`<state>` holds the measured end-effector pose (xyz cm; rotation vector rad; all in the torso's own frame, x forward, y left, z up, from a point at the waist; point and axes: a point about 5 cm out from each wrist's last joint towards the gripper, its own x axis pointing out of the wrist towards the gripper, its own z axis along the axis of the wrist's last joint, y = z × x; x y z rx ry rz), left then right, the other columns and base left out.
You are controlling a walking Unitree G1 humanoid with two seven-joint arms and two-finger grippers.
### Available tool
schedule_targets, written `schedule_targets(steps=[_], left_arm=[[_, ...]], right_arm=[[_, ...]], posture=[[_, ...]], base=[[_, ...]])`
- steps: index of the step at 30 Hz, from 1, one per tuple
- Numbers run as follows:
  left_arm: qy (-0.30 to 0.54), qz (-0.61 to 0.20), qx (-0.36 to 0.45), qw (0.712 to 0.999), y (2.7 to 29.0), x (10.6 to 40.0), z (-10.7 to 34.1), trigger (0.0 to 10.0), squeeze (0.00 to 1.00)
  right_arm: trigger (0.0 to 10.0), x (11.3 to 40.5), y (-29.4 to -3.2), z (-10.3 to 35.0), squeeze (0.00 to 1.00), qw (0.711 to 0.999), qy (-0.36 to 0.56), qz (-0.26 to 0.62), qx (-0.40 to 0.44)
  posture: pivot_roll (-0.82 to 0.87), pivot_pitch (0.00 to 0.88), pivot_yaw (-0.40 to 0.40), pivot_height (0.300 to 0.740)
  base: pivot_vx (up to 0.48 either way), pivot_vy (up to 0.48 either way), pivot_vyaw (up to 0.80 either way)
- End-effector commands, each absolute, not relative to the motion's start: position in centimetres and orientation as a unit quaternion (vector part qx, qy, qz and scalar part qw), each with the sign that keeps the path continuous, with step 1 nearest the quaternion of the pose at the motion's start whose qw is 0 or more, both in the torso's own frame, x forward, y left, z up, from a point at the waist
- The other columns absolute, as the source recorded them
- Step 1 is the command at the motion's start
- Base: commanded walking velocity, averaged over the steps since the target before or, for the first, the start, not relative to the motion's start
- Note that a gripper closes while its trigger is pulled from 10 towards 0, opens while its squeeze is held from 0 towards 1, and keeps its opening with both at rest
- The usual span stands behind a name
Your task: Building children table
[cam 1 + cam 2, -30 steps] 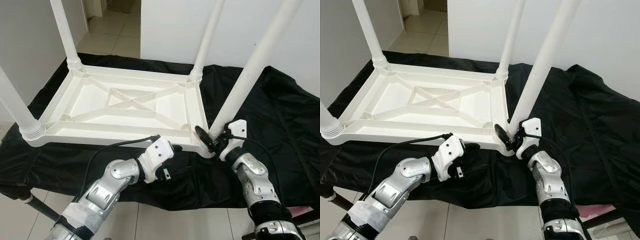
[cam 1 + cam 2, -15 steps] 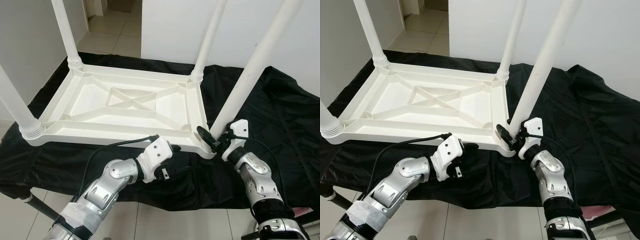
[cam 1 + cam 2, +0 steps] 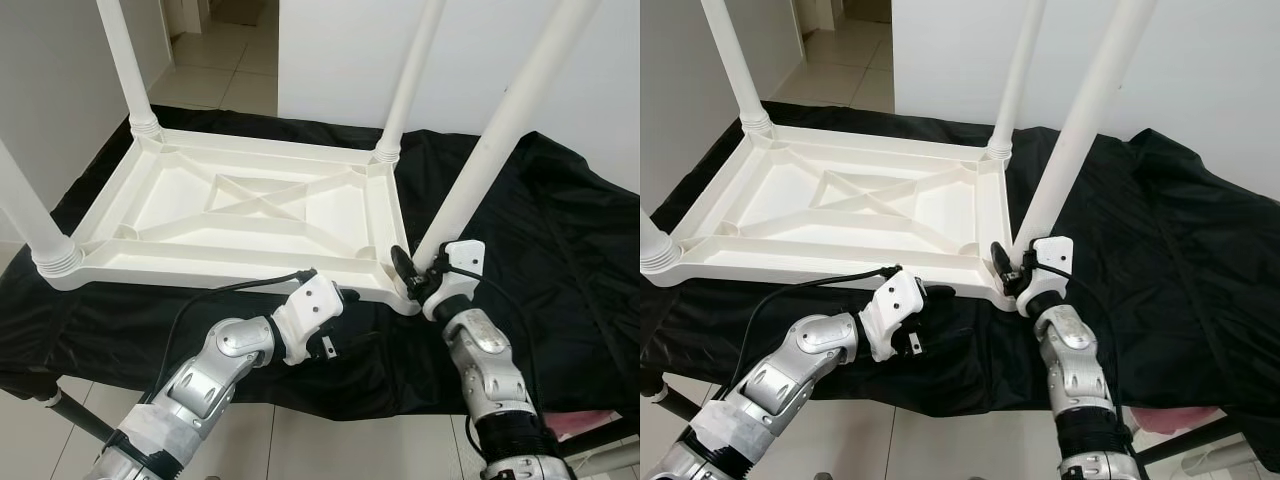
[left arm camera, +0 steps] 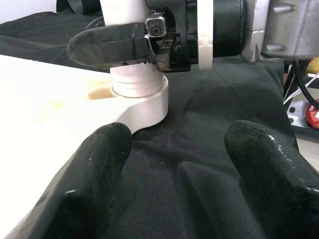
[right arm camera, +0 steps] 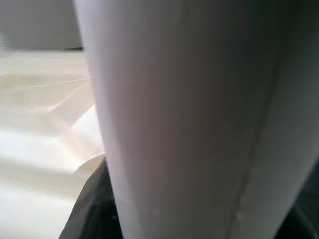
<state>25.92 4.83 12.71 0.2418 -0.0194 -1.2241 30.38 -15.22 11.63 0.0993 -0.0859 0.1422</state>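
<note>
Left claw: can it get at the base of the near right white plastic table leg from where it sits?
Probably yes. The left claw sits open beside that leg's base, only black cloth between; the right claw already grips there.

One tabletop (image 3: pixel 250 215), four legs (image 3: pixel 478 170), two grippers (image 3: pixel 415 280).

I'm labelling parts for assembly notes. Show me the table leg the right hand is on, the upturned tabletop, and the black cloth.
table leg (image 3: pixel 470 190), left eye view, mid shaft.
tabletop (image 3: pixel 262 194), left eye view, crossed ribs.
black cloth (image 3: pixel 570 260), left eye view, right side.

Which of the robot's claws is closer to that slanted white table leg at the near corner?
Right. The right gripper clasps the leg at its base; the left gripper hangs open beside it, apart.
</note>
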Motion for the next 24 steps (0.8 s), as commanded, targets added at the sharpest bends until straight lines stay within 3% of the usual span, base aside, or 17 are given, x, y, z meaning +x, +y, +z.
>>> schedule_targets(steps=[1, 3, 5, 20, 21, 24], left_arm=[[-0.012, -0.604, 0.118, 0.788, 4.5, 25.5, 13.0, 10.0, 0.00], [-0.013, -0.604, 0.118, 0.788, 4.5, 25.7, 13.1, 10.0, 0.00], [-0.014, -0.604, 0.118, 0.788, 4.5, 25.7, 13.1, 10.0, 0.00], [-0.016, -0.608, 0.114, 0.785, 4.1, 25.8, 13.3, 10.0, 0.00], [-0.016, -0.609, 0.113, 0.785, 4.1, 25.7, 13.3, 10.0, 0.00], [-0.016, -0.608, 0.111, 0.786, 4.0, 25.7, 13.3, 10.0, 0.00]], right_arm=[[10.0, 30.2, -15.4, 10.7, 0.00, 0.997, -0.018, 0.039, 0.059], [10.0, 29.6, -14.9, 10.5, 0.00, 0.995, -0.020, -0.077, 0.062], [10.0, 29.5, -14.2, 10.5, 0.00, 0.993, -0.020, -0.095, 0.066], [10.0, 29.0, -13.0, 11.2, 0.00, 0.994, -0.021, -0.091, 0.063], [10.0, 29.1, -12.6, 11.3, 1.00, 0.995, -0.023, -0.074, 0.069], [10.0, 29.1, -12.5, 11.6, 1.00, 0.995, -0.031, -0.051, 0.074]], posture=[[0.04, 0.000, -0.077, 0.740], [0.03, 0.000, -0.075, 0.740], [0.03, 0.000, -0.073, 0.740], [0.01, 0.000, -0.069, 0.740], [0.01, 0.000, -0.073, 0.740], [0.01, 0.000, -0.076, 0.740]], base=[[0.000, 0.000, 0.00], [0.000, 0.000, 0.00], [0.000, 0.000, 0.00], [0.000, 0.000, 0.00], [0.000, 0.000, 0.00], [0.000, 0.000, 0.00]])
